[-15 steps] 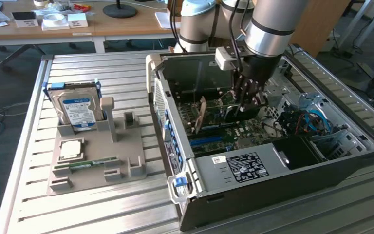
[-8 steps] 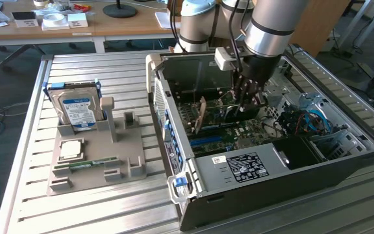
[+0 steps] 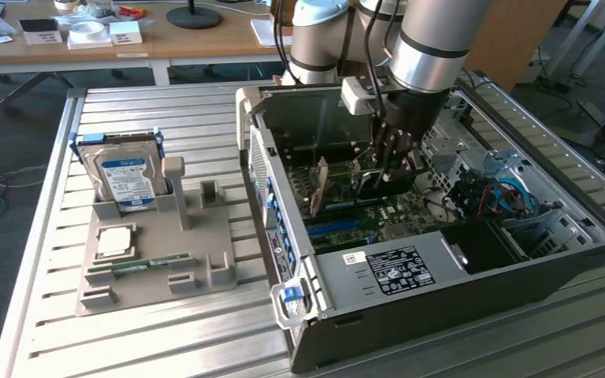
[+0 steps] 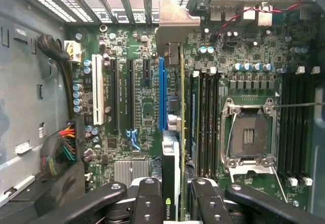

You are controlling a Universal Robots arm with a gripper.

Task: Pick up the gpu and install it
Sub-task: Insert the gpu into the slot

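Arm vertical, hand clasping gpu

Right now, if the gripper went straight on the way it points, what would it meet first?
The gripper holds the gpu, whose edge would meet the motherboard first, at or beside the blue slot; depth unclear.

The gpu shows a thin yellow-green edge, a pale silver bracket and what looks like a green logo on black, beside the black gripper. The motherboard is dark green, with one bright blue slot and one white slot. In the exterior view, at nine o'clock from the black case, the hard drive wears a blue-and-white label.
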